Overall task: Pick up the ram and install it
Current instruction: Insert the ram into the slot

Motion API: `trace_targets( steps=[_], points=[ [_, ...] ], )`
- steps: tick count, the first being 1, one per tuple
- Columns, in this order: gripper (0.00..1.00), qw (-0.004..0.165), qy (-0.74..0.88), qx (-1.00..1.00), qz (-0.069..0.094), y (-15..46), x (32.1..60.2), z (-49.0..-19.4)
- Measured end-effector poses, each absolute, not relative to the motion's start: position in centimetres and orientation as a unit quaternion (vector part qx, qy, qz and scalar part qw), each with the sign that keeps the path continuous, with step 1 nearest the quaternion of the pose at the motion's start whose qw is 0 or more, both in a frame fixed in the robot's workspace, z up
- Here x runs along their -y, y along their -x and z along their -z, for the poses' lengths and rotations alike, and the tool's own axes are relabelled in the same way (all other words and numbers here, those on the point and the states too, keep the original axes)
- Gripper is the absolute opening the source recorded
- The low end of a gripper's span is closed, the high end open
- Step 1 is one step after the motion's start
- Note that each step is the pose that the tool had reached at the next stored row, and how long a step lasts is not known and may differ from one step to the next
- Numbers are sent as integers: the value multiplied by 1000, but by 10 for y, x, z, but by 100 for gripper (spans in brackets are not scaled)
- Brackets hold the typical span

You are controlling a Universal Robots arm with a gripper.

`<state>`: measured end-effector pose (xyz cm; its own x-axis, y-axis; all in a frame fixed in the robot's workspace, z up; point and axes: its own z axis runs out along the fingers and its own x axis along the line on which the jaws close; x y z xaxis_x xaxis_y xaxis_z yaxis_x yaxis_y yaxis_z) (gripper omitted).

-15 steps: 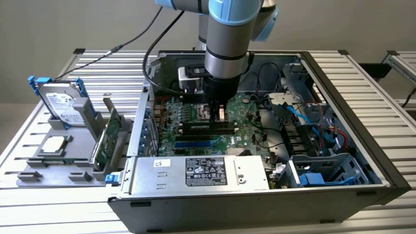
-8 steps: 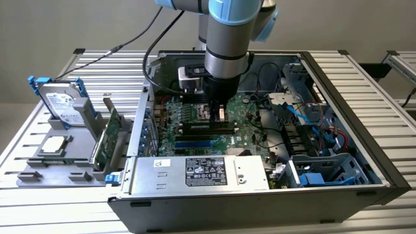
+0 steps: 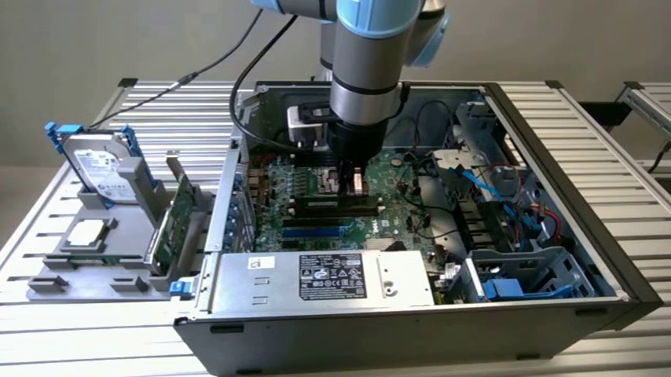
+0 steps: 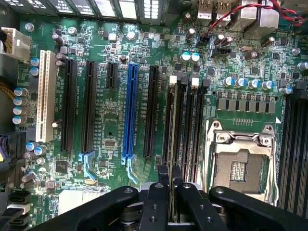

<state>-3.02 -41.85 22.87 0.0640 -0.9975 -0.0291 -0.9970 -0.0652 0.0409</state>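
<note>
My gripper (image 4: 171, 173) clamps the ram (image 4: 173, 120) edge-on; I'd keep it upright, parallel to the black slots (image 3: 335, 208) at six o'clock in the exterior view

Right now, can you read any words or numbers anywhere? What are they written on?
Only "DELL" can be quoted; every other text is too small or blurred.
Black label on the power supply: white print, too small to read.
Label on the hard drive: blurred.
White print on the motherboard: "DELL"; the rest is too small to read.
</note>
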Motion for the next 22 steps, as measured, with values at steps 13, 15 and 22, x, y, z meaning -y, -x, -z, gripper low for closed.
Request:
trace_targets(
  steps=[13, 15, 22],
  points=[
    [14, 4, -720, 694, 17, 32, 419, -227],
    [14, 4, -719, 695, 17, 32, 419, -227],
    [14, 4, -718, 695, 17, 32, 418, -227]
  ],
)
